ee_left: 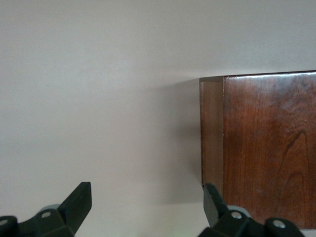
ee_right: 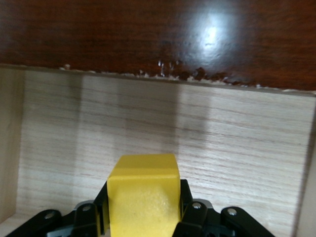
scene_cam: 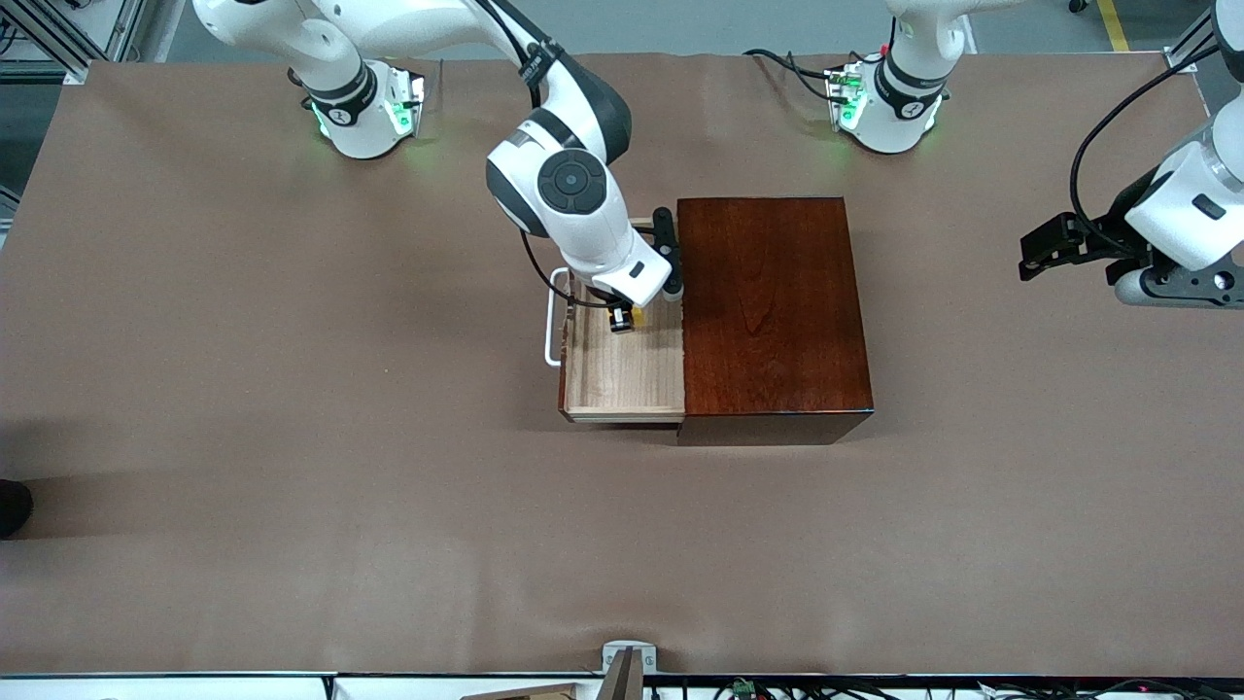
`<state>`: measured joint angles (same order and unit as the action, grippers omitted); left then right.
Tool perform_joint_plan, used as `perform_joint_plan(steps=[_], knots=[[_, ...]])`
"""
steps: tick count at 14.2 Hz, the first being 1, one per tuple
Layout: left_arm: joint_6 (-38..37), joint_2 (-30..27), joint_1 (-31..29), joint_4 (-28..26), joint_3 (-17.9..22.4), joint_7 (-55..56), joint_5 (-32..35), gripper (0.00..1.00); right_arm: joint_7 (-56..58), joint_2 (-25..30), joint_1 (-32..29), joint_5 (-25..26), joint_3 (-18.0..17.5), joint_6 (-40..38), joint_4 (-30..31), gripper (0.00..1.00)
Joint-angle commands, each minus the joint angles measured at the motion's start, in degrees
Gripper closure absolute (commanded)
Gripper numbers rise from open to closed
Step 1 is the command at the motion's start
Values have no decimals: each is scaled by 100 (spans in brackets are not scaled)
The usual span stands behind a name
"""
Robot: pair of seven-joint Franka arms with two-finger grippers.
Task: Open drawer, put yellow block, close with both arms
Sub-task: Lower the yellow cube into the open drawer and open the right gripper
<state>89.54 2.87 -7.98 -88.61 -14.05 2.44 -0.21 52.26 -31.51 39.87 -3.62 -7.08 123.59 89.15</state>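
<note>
On the brown bench (scene_cam: pixel 292 467) we see the glossy reddish-brown wooden box (scene_cam: pixel 768 311) with its light-wood drawer (scene_cam: pixel 622 374) pulled open. The right gripper (scene_cam: pixel 622 319) hangs over the drawer, fingers clenched on the small yellow block (ee_right: pixel 143 195), seemingly just above the floor. The left gripper (ee_left: pixel 148 210) waits spread open beside the box.

Right gripper (ee_right: pixel 143 217) clamps the yellow block (ee_right: pixel 143 197) above the drawer (ee_right: pixel 222 148) floor, beside the dark wooden box (ee_right: pixel 148 34).
</note>
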Motion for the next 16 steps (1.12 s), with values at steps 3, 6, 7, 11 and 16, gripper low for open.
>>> perform_joint_plan(steps=[3,6,7,11,16], knots=[[63,-32,-63,2,-45,-69,21,0,-505,-312,179,327,75,69,-249,100],[55,-41,277,2,216,-104,30,0,-944,-391,267,423,75,139,-249,1],[55,-49,610,2,575,-95,30,0,-963,-391,258,467,75,139,-249,0],[28,-41,1220,-7,1290,-121,21,0,-981,-216,197,450,75,60,-249,0],[28,-23,1220,-7,1273,-60,13,0,-981,381,56,441,75,-580,-258,0]])
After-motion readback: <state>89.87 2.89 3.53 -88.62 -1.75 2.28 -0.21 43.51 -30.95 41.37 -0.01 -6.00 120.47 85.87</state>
